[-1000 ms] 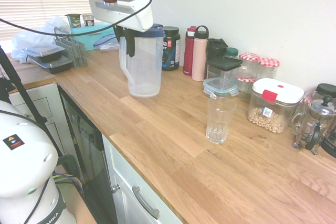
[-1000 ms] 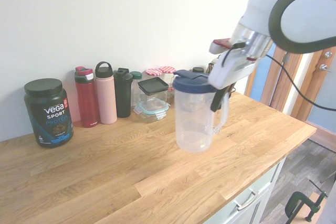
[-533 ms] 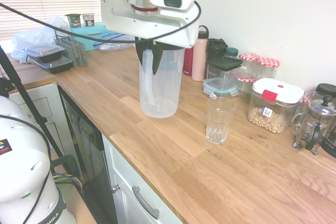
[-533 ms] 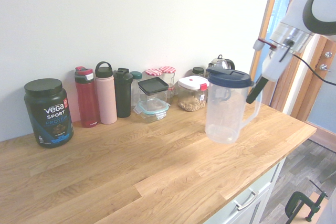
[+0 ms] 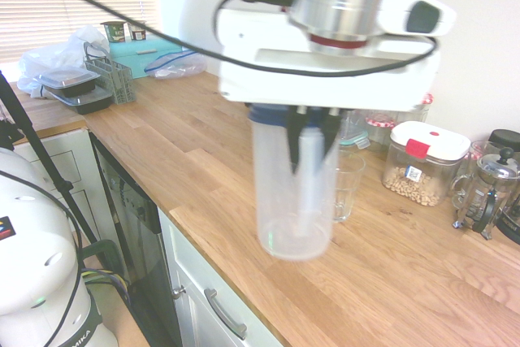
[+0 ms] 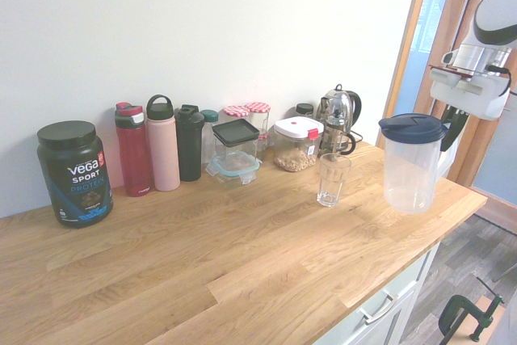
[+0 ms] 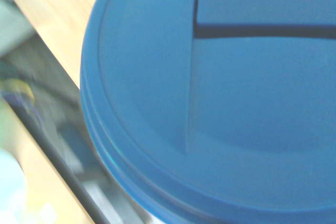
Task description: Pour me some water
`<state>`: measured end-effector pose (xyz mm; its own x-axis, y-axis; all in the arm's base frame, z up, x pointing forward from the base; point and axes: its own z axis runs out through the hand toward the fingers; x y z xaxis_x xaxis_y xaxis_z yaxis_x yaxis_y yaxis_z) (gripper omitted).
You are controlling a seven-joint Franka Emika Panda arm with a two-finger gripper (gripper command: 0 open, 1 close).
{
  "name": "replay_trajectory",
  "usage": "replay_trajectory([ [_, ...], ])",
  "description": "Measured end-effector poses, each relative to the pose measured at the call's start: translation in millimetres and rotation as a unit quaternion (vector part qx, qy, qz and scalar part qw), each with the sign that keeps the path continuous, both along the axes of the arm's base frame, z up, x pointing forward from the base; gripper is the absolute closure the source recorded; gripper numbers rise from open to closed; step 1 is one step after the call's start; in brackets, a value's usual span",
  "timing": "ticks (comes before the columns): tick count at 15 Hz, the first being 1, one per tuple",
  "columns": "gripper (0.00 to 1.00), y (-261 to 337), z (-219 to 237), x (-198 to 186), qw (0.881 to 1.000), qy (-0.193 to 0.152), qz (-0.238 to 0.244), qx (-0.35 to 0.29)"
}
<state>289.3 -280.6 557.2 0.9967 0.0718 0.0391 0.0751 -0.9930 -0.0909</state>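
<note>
My gripper (image 5: pixel 313 132) is clamped tight on the handle of the clear pitcher (image 5: pixel 294 193) — blue lid (image 7: pixel 210 93) on, hanging upright so nothing spills, over the counter's (image 6: pixel 202 272) front edge. Just behind it stands the empty glass (image 6: pixel 332 180) — the pour target, I judge.

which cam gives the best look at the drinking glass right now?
Second exterior view: the glass stands whole and unobstructed on the counter, apart from the pitcher. In the first exterior view the held pitcher and the gripper cover part of it. The wrist view shows mostly the pitcher's blue lid.
</note>
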Motion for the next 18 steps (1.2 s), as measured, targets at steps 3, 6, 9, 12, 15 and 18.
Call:
replay_trajectory([
  [3, 1.00, -26, 10, 53, 0.998, 0.035, 0.005, -0.049],
  [6, 1.00, -20, 21, 111, 0.989, 0.065, 0.023, -0.134],
  [9, 1.00, 12, 16, 150, 0.970, 0.096, 0.053, -0.219],
  [12, 1.00, 64, -4, 174, 0.947, 0.109, 0.091, -0.289],
  [15, 1.00, 104, -26, 184, 0.923, 0.120, 0.110, -0.348],
  [18, 1.00, 114, -30, 183, 0.913, 0.123, 0.120, -0.370],
])
